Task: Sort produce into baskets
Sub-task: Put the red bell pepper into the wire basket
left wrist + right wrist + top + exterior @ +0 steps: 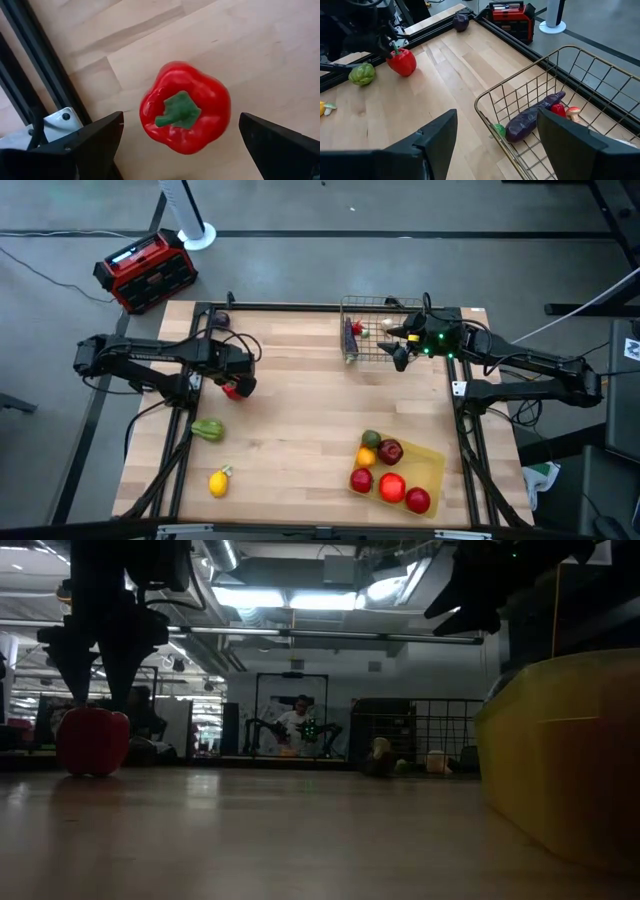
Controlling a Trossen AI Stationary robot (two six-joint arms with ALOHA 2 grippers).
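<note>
Between open left gripper jaws, glossy lobed red pepper, pale wood table

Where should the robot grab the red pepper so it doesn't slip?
Probably around its fat middle, coming straight down from above. The red pepper stands upright on the table with its green stem pointing up, and the left gripper hangs over it with jaws wide open on either side, so closing on the rounded sides looks safest.

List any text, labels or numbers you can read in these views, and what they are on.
None can be read.
Red-and-black box off the table's far left corner: a pale panel on top, too small to read.
Toy produce, wire basket and yellow tray: no print visible.
</note>
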